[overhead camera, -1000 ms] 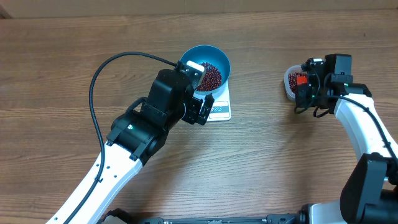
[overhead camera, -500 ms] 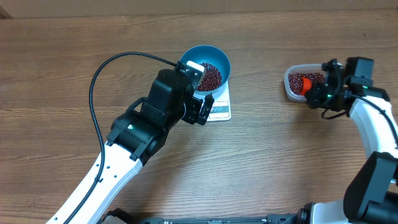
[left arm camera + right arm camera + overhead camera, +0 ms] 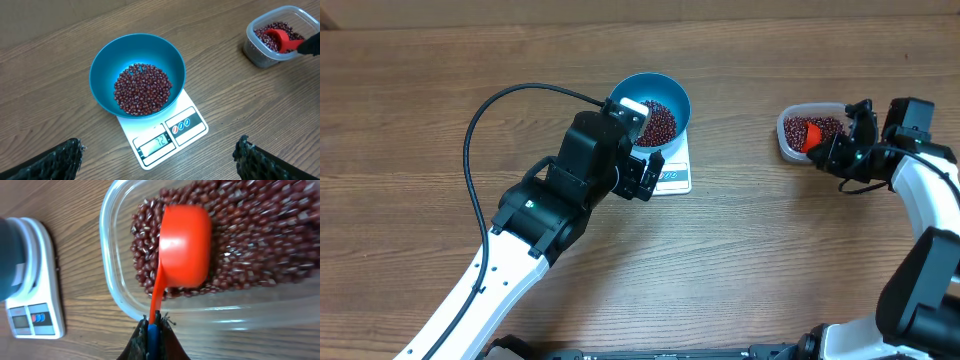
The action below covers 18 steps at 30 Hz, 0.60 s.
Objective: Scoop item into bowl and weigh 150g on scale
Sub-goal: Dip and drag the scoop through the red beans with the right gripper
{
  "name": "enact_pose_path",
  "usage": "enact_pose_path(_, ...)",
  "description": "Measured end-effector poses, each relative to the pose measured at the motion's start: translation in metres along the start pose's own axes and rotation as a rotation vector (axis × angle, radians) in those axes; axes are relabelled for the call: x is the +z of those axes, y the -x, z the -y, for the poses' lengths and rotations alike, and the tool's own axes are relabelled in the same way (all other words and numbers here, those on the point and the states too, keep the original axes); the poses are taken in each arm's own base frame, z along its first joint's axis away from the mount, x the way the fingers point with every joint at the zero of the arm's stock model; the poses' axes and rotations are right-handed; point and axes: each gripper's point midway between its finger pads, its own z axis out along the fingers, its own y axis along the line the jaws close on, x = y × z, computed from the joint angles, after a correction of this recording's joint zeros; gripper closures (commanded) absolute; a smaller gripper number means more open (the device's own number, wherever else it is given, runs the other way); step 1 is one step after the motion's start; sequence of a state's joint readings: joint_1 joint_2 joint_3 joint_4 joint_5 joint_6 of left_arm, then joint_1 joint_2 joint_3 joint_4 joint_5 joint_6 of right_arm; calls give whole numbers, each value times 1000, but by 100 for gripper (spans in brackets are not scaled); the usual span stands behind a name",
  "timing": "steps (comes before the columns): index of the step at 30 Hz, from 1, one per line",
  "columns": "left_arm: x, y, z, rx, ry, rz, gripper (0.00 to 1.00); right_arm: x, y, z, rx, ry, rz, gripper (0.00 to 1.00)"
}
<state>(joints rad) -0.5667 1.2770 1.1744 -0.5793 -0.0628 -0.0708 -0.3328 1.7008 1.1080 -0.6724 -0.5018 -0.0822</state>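
My left arm (image 3: 535, 212) is white along its long links and black and blocky toward the wrist — a thin black cable (image 3: 468, 160) loops off it. My right arm (image 3: 922, 192) is the same white with a black head. My left fingers (image 3: 60, 159) are black, rough-edged.

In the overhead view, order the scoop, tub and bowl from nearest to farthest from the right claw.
1. Scoop, held in the right claw.
2. Tub, just left of the claw, under the scoop.
3. Bowl, far left, on the scale.
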Motion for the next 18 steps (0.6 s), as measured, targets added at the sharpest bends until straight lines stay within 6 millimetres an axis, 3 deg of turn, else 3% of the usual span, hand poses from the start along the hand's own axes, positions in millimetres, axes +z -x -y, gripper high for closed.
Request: enact_pose_path(18,0,0,0,0,0,0,1,7,-1,-8,20,90,-10,96)
